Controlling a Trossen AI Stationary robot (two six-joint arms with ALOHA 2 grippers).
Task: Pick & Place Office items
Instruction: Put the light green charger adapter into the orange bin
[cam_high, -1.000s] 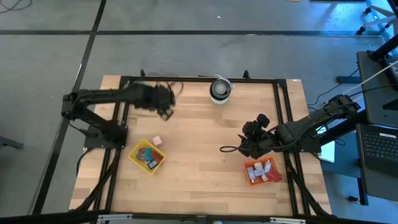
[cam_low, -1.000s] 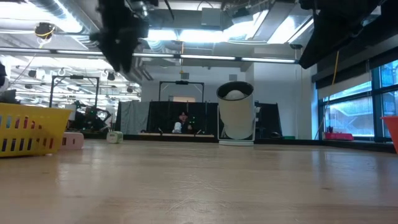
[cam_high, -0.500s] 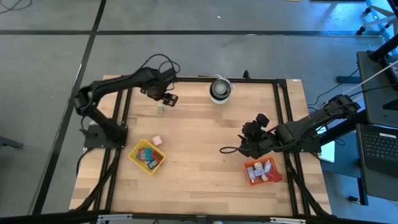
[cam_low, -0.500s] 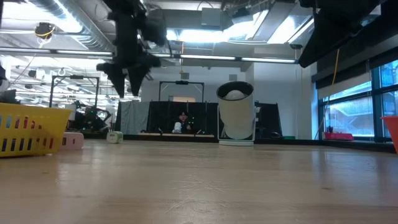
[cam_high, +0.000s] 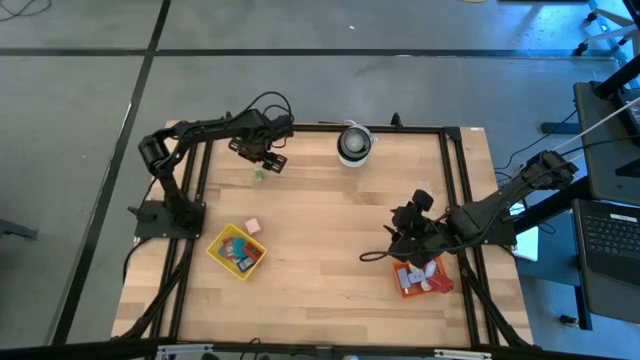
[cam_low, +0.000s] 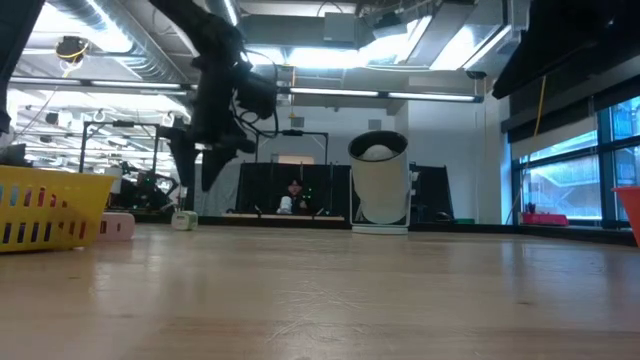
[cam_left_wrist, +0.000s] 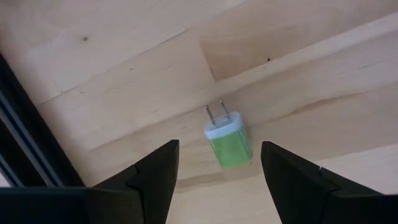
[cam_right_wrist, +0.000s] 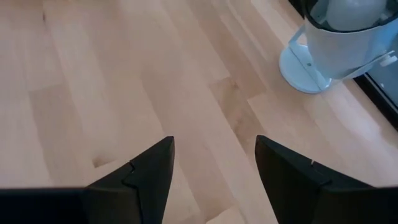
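Fingers of the left gripper (cam_left_wrist: 217, 177) are standing spread, empty, above a green plug-in charger (cam_left_wrist: 229, 140) lying on the table (cam_high: 330, 220). Right gripper (cam_right_wrist: 212, 171) is also gaping, holding nothing, by the orange tray (cam_high: 422, 277). No writing is showing readably.

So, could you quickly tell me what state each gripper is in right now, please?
Left gripper: open, empty, above the small green and white plug-in charger.
Right gripper: open, empty, above bare wooden table.

Green charger (cam_left_wrist: 229, 142), white cap; pink piece (cam_high: 254, 226); yellow tray (cam_high: 222, 243); orange tray (cam_high: 403, 281).
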